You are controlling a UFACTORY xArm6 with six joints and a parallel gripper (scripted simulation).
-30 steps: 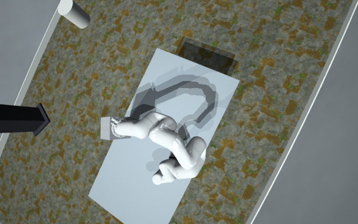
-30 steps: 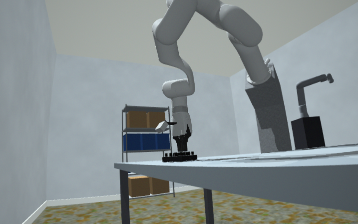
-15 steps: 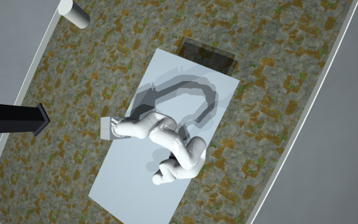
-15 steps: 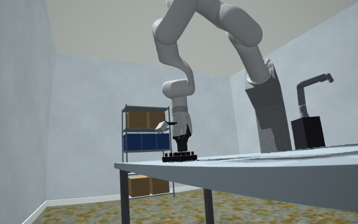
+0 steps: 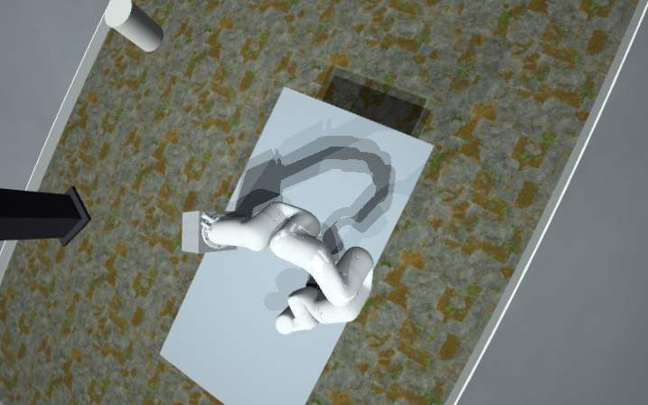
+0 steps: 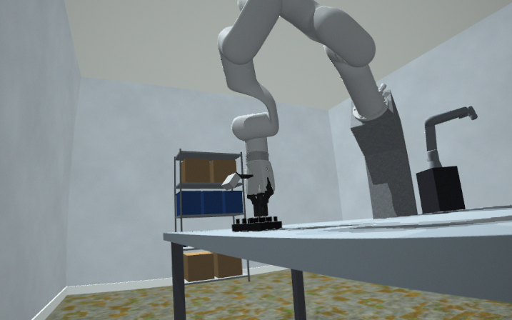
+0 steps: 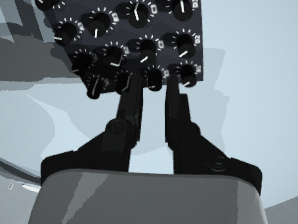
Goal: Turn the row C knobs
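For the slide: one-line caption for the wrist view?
Part-closed gripper straddling a knob on the near edge of the black knob box.

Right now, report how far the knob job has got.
Done: nothing that I can confirm; the labels are unreadable, so row C cannot be checked against D. In hand: the gripper hangs over the knob box, fingers apart astride one edge-row knob, not clamping it. Left: turning and checking knobs.

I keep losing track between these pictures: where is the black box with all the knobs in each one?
Top: not visible, hidden beneath the arm.
Exterior: knob box on the table's near-left corner, under the hand.
Wrist: upper middle, beyond the fingers.
Shared landmark: the pale table.
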